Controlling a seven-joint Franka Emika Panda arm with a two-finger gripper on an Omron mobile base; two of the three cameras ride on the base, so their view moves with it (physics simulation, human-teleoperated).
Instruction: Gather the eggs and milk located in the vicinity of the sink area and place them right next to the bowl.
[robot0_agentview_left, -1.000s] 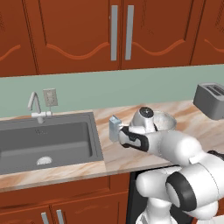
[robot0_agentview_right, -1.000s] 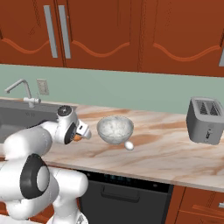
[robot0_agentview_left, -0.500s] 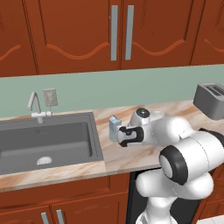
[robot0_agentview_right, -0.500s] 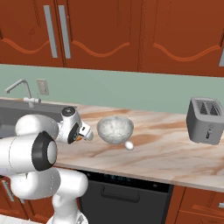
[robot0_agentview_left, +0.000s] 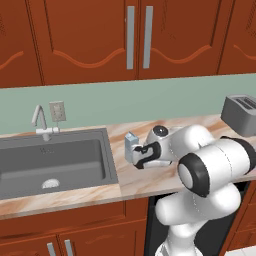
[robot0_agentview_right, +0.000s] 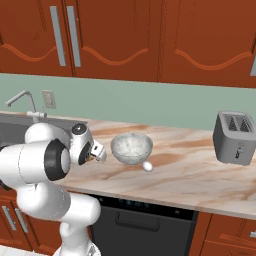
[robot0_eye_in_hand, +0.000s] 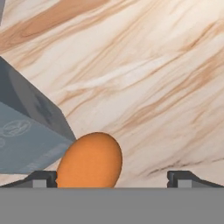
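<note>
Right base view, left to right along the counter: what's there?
Faucet → wall outlet → gripper → bowl → white egg → toaster.

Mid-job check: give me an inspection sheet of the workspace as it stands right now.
Surface: marble counter, dry and unmarked.
Job's things: orange-brown egg beside the milk carton, near the sink; white egg already next to the bowl.
Clutter: toaster at the counter's far end.
Grippers: pincer open, tips either side of the orange-brown egg, not closed on it.
Cables: nothing seen.
Surroundings: wooden cabinets, green backsplash, wall outlet, faucet.
</note>
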